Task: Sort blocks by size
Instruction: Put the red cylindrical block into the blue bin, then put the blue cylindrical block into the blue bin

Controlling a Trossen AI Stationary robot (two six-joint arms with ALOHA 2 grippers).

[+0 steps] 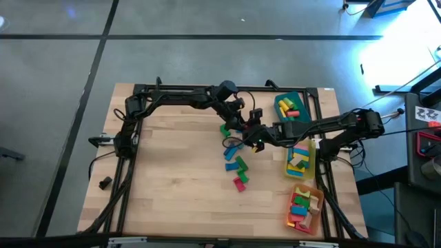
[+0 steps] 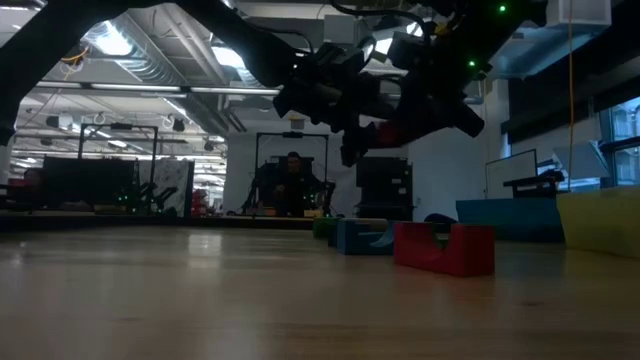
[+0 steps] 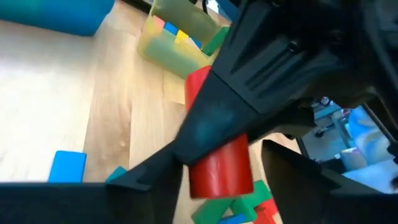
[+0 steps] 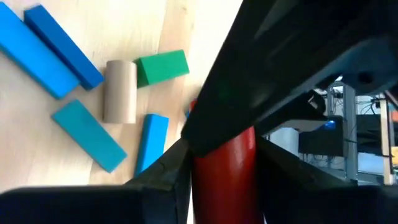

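Observation:
A red cylinder point(image 3: 219, 163) hangs above the loose blocks point(image 1: 236, 165) at the table's middle, between both grippers. My right gripper point(image 4: 224, 186), reaching in from the table's right, is shut on it. My left gripper point(image 3: 217, 186), coming from the far left, is open, with its fingers on either side of the cylinder's other end. Several blue bars, a green block point(image 4: 163, 66) and a plain wooden cylinder point(image 4: 119, 91) lie flat on the table below. My right gripper pinches the red cylinder's curved side point(image 4: 214, 180) between its two fingers, slanting down from the table's right. The cylinder is lifted clear of the table. My left gripper stands open round the cylinder; a gap shows beside one finger point(image 3: 292, 174), and I cannot tell whether the other touches.
A teal tray point(image 1: 293, 107), a yellow tray point(image 1: 301, 160) and an orange tray point(image 1: 305, 207), each holding blocks, line the table's right side. A small dark lump point(image 1: 105, 182) lies near the left edge. A notched red block point(image 2: 445, 248) stands nearest in the low view.

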